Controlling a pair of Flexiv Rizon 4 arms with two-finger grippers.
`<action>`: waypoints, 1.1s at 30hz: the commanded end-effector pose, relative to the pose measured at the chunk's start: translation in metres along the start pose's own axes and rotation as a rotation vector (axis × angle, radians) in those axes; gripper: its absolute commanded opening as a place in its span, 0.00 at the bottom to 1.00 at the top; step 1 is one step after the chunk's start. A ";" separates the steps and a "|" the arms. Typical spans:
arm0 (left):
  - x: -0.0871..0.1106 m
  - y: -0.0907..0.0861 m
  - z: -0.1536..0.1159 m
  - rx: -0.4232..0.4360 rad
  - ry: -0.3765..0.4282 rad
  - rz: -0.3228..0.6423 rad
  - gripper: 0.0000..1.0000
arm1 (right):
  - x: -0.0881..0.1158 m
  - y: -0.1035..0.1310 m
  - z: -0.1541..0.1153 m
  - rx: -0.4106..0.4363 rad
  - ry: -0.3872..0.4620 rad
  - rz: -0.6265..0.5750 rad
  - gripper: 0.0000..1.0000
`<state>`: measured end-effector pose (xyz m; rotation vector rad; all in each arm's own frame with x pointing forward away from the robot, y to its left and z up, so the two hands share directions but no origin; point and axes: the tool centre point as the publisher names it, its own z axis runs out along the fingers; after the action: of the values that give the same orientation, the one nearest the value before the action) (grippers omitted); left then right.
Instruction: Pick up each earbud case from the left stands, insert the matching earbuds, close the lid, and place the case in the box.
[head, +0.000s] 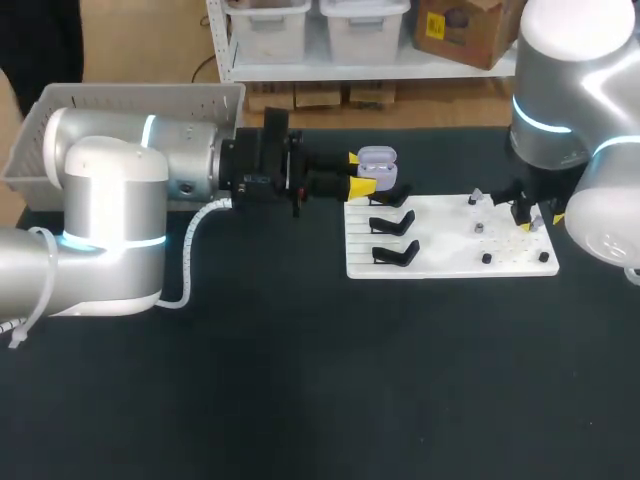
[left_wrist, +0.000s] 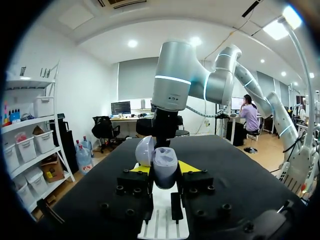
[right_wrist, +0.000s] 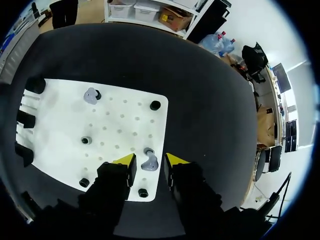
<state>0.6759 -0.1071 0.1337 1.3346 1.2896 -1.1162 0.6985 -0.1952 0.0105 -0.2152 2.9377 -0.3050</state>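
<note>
Black table (head: 300, 380) all across, with a white board (head: 450, 255) lying on it right of middle. At the board's left end the earbud case (left_wrist: 164, 167) is held above the farthest stand, its lid (left_wrist: 145, 150) tipped open. The left gripper (head: 357, 173) is right on it, yellow fingertips (left_wrist: 189, 166) flush against either flank. It looks clamped on the case, though the contact itself is hard to make out. Two more black stands (head: 392, 225) line up in a row beside it.

Over at the board's other end the right gripper (right_wrist: 150, 161) hangs low with a narrow gap. A grey earbud (right_wrist: 148, 162) sits on its peg between the tips (a sliver of white board shows on each side, so it is not touched). A second earbud (right_wrist: 90, 95) stands well apart, toward the stands, and black pegs (right_wrist: 155, 105) dot the board.

The white basket (head: 130, 100) is at the table's far left corner, partly behind the left arm (head: 110, 220). From above, the right arm (head: 580, 120) covers part of its own gripper. The stand under the case is still visible past the case and fingers.
</note>
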 end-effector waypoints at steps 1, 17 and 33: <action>0.001 -0.001 0.000 -0.003 -0.003 0.002 0.00 | 0.000 0.001 0.002 0.001 0.001 0.000 0.33; 0.001 -0.001 0.000 -0.003 -0.003 0.002 0.00 | 0.001 0.002 -0.002 0.017 0.001 0.001 0.00; 0.001 -0.001 0.000 -0.003 -0.003 0.002 0.00 | 0.023 0.053 -0.112 -0.038 0.013 0.077 0.00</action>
<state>0.6759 -0.1071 0.1338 1.3346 1.2896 -1.1161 0.6647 -0.1391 0.0739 -0.1083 2.9533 -0.2387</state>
